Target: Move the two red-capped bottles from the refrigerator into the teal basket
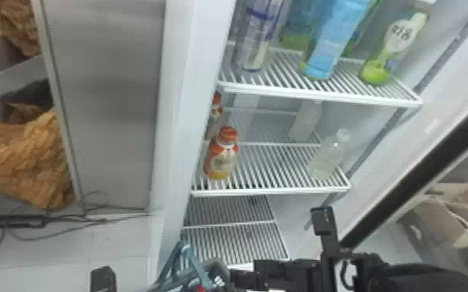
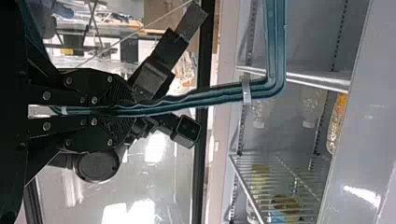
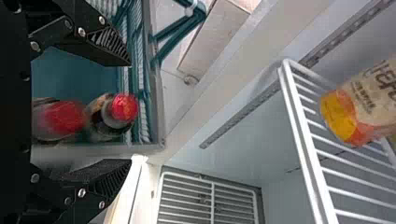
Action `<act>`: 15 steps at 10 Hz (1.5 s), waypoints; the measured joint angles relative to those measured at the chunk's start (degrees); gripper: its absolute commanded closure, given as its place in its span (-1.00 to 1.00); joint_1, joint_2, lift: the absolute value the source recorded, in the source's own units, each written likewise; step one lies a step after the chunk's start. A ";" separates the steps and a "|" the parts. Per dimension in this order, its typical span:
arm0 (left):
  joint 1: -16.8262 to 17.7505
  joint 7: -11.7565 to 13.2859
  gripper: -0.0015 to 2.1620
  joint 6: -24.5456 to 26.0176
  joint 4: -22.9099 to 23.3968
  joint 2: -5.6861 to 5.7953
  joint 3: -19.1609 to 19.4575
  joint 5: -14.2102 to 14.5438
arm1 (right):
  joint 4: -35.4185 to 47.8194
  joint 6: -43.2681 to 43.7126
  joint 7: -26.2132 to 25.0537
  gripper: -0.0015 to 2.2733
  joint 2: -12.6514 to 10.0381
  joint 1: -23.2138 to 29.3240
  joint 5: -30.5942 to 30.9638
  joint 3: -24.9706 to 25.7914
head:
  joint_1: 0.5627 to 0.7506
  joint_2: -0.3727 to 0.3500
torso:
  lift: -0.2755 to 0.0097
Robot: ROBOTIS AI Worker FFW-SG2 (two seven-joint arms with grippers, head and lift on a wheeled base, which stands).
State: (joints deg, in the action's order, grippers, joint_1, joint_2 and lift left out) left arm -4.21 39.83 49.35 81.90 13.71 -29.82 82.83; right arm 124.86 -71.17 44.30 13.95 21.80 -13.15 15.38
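1. The right wrist view looks into the teal basket, where the two red-capped bottles lie side by side near the grey rim, caps toward the camera. In the head view, a bit of red shows inside the basket at the bottom edge.
2. The left wrist view gives the handle close up, with a pale clip around it; the head view gives the refrigerator shelves.
3. On the upper shelf stand a purple-banded bottle, a blue bottle and a green bottle. On the shelf below, two orange-capped bottles stand at the left and two clear bottles at the right.
4. The front orange-capped bottle has an orange and pale label; in the right wrist view dark lettering runs across it. The green bottle has a white label with dark characters.
5. The left gripper's fingers are out of the head view; they are closed around the handle.
6. The right arm comes in low from the right edge. The right gripper is at the basket, its fingers spread wide and empty, with the red-capped bottles visible between them.
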 measured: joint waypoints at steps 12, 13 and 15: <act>-0.46 -0.02 0.01 0.16 0.02 0.00 -0.40 0.50 | 4.54 55.89 -16.05 -0.74 -6.74 10.87 -5.80 4.00 | 0.41 -0.94 | -0.67; -0.33 -0.02 0.01 0.39 0.02 0.00 -0.75 0.52 | 4.88 58.86 -18.18 -0.74 -7.74 11.46 -4.05 4.57 | 0.41 -0.94 | -0.67; -0.29 -0.02 0.01 0.56 0.02 0.00 -1.01 0.66 | 4.48 65.11 -22.48 -0.74 -9.09 12.09 -0.40 4.80 | 0.41 -0.94 | -0.67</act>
State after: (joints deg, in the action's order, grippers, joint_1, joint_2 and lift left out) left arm -4.50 39.81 49.91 81.92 13.71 -30.83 83.49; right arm 129.35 -6.06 21.82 4.86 33.89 -13.55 20.17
